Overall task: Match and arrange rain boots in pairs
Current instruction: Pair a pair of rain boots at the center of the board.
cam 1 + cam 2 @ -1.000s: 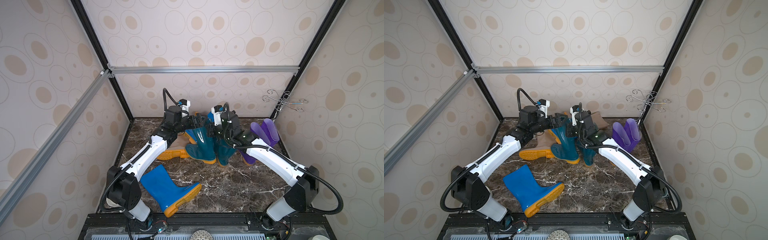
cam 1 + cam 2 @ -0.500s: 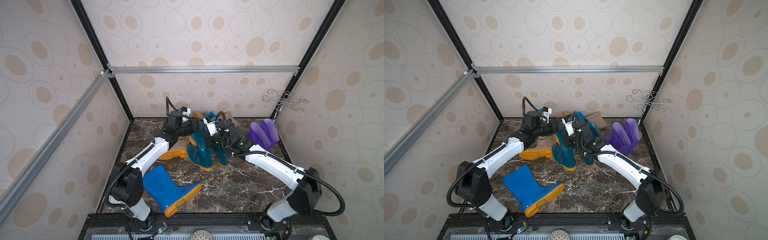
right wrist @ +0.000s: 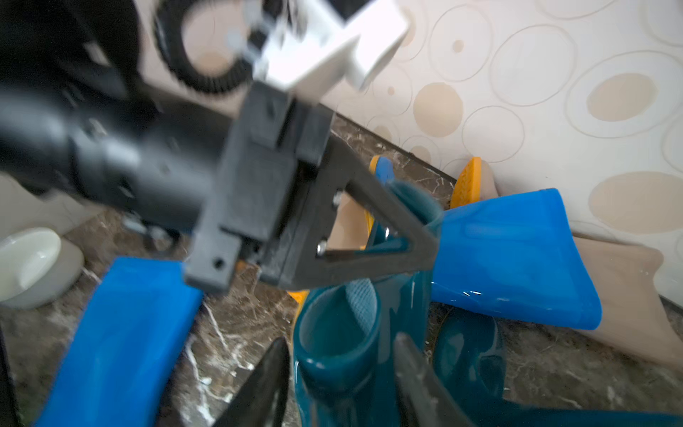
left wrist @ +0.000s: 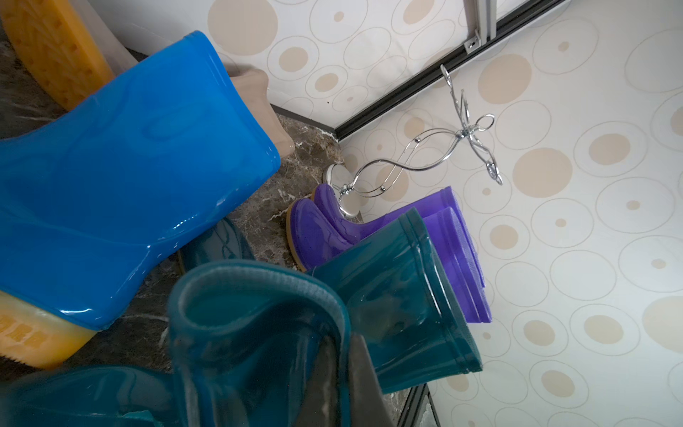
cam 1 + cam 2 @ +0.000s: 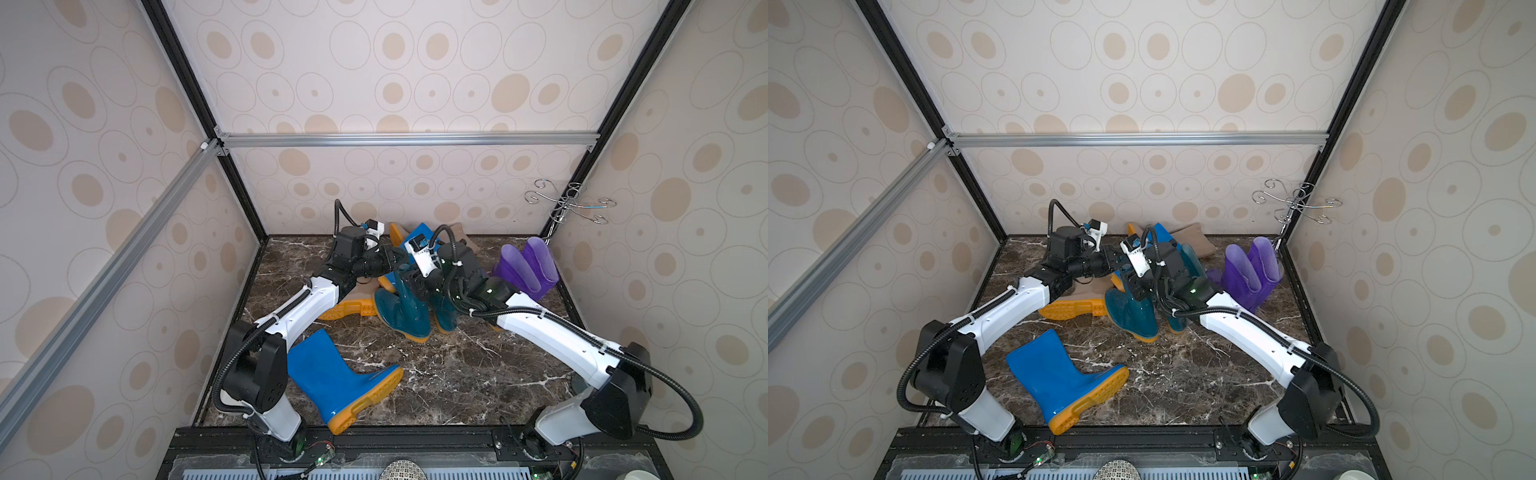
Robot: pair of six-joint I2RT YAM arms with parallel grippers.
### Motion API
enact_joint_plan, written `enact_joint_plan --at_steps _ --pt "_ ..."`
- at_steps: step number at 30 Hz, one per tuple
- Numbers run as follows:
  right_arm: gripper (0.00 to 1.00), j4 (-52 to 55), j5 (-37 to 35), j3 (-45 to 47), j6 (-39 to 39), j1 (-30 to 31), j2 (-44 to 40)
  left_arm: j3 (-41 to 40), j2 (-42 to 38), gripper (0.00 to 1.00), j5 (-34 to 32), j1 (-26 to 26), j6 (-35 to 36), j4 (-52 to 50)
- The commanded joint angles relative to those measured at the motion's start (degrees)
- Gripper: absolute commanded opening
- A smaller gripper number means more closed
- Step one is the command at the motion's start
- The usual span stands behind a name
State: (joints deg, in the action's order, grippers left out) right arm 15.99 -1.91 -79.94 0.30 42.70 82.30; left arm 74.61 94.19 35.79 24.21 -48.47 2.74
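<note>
Nearest, low in both top views: one bright blue boot [image 5: 336,380] on its side on the bench [image 5: 465,374], sole toward the lower right of the frame. Well apart from every other boot, close to the base of the left arm [image 5: 299,305].

Mid-frame, the crux: a teal boot [image 5: 401,311], toe toward the lower edge, shaft rising toward the upper part of the frame, cuff standing open. Pinched there by the left arm's jaws, closed tight on the far side of the rim, plain in the right wrist view. Straddling the near side of the same cuff, the jaws of the right arm [image 5: 552,336]: apart, gripping nothing. Held by the left alone, then, by the look of things.

Just to the frame's right, the second teal boot [image 5: 444,322]: upright, toe the same way, partly under the right arm. Touching its mate or just apart, cannot tell. Likely needed for a pair: only a short sideways shift and a straightened shaft, left arm in charge.

Behind the left arm, a beige boot [image 5: 353,309] on its side. Right of centre, the purple pair [image 5: 525,266], upright side by side near the wire stand [image 5: 569,203].

Farthest, by the back wall: the other bright blue boot [image 4: 129,166] and the other beige boot [image 5: 1198,241], both lying down, well apart from their mates.
</note>
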Motion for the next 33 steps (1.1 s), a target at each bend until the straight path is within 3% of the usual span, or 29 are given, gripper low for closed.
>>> enact_joint_plan --at_steps 1,4,9,14,22,25,32,33 --pt "0.59 9.72 -8.53 -6.05 1.61 -0.34 -7.29 3.41 0.03 0.0 -0.17 0.76 4.36 -3.1" --pt "0.7 19.0 -12.84 -9.5 6.8 -2.81 -8.53 5.52 0.74 0.0 -1.32 2.3 7.38 -5.96" --pt "0.74 34.72 -17.3 -17.15 12.87 -6.58 -2.2 9.41 2.54 0.0 -3.46 5.14 12.98 -9.72" --pt "0.78 37.77 -14.12 -17.18 17.51 -10.7 2.56 14.33 5.04 0.0 -6.75 8.2 19.02 -13.97" --pt "0.75 41.15 -13.7 -19.65 18.26 -12.25 10.91 16.87 5.53 0.0 -8.5 11.14 24.25 -17.04" --pt "0.6 40.69 -11.86 -19.21 17.95 -12.29 11.35 16.38 4.74 0.0 -10.41 11.77 25.2 -16.64" --pt "0.0 38.04 -6.12 -16.55 18.4 -12.88 9.07 16.36 4.59 0.0 -9.65 12.66 27.14 -14.97" --pt "0.0 37.92 -6.04 -16.4 18.55 -12.97 8.41 17.04 4.85 0.0 -9.34 13.03 27.82 -14.81"
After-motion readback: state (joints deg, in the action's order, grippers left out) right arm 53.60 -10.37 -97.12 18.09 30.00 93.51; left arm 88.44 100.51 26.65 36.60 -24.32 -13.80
